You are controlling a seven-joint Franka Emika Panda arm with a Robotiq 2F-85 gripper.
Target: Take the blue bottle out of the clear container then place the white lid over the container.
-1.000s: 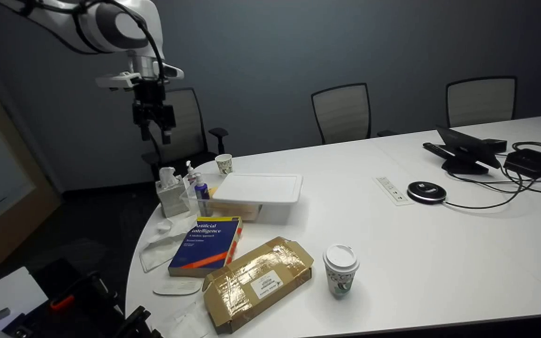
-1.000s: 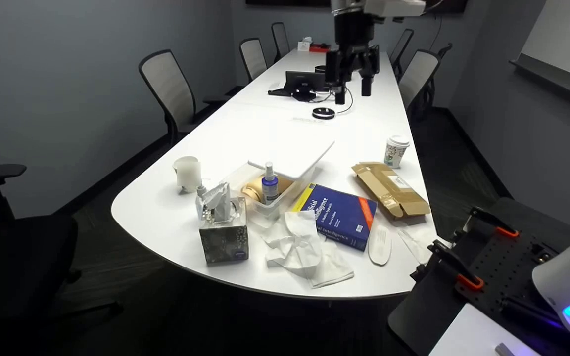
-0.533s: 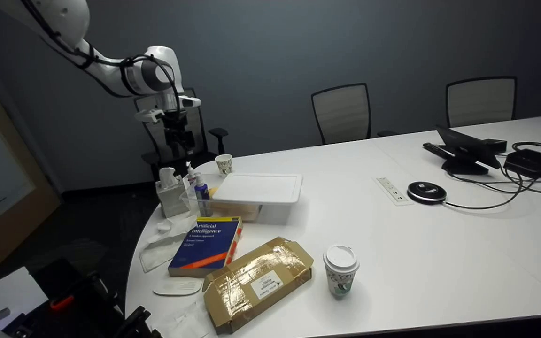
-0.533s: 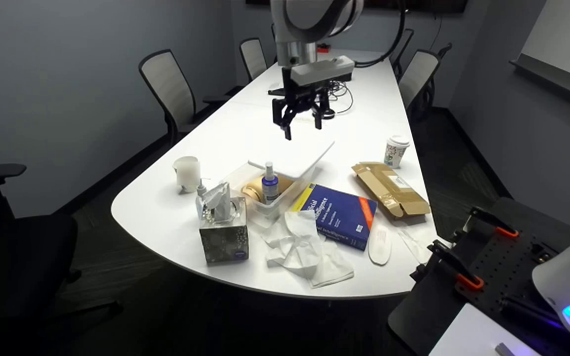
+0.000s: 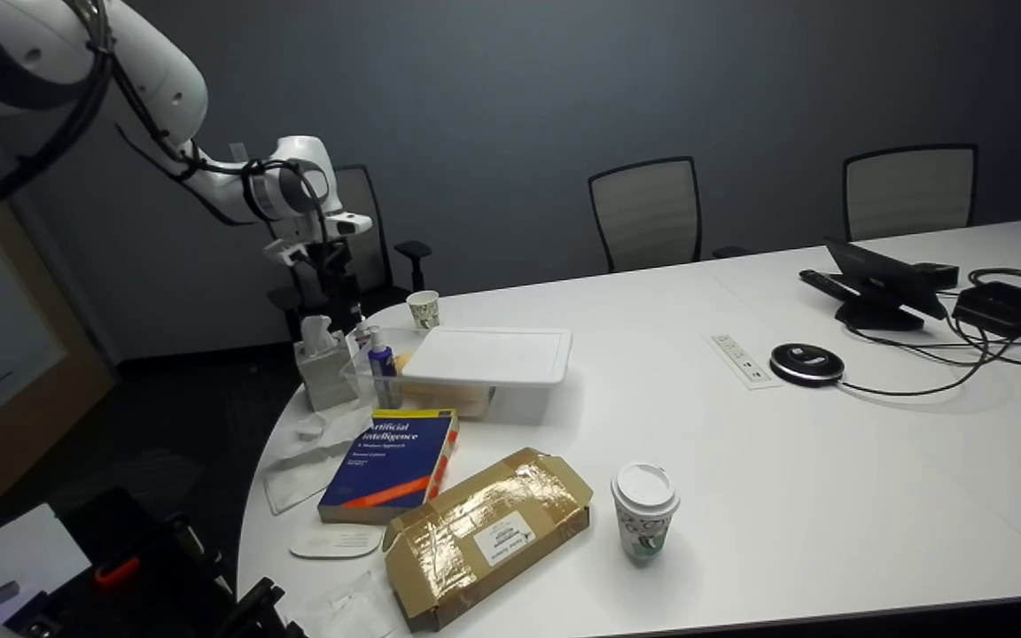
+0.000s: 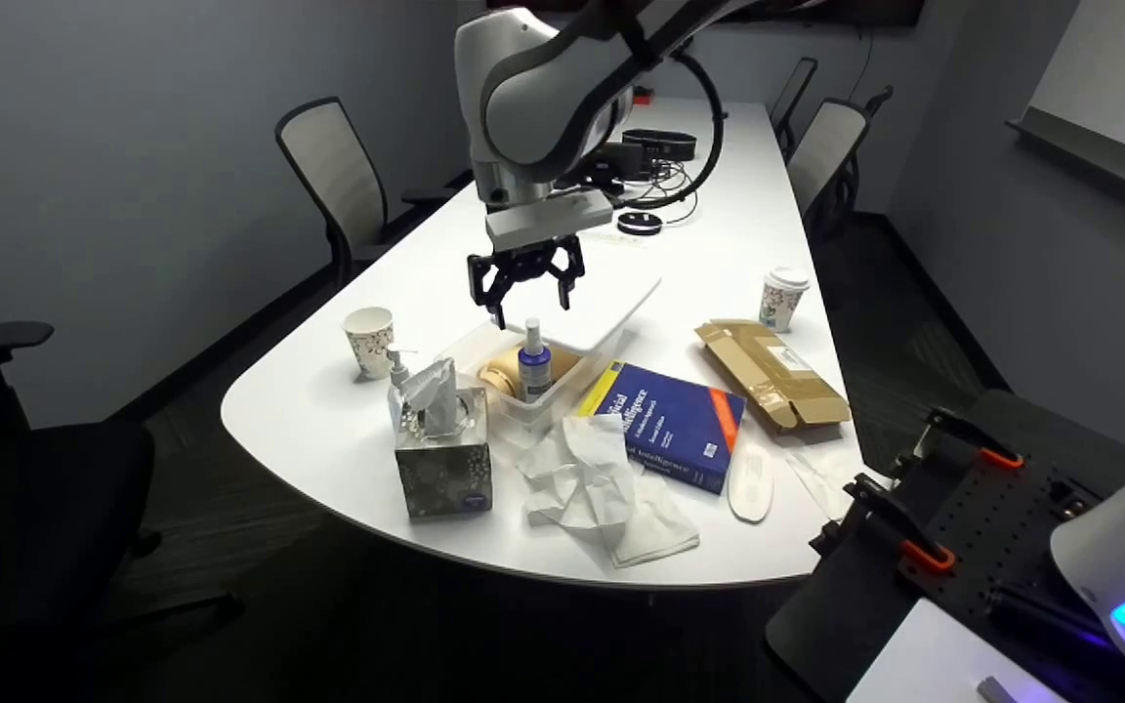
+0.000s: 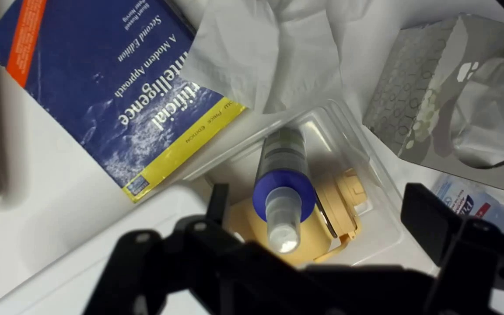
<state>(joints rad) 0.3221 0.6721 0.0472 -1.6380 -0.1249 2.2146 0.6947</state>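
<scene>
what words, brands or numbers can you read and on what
"Artificial Intelligence": blue book
"A Modern Approach": same book
"Second Edition": same book
"Stuart Russell": same book
"Peter Norvig": same book
"OW PRICE EDITION", start hidden: its yellow band
"PU", rest unclear: pump bottle
Too small or blurred: print on blue bottle, cardboard package, tissue box and orange stripe

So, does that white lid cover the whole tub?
No, the white lid leaves one end of the clear container open, where the blue bottle stands.

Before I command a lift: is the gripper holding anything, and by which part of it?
Nothing is held: the gripper is open and not touching the capped blue bottle in the clear container.
</scene>
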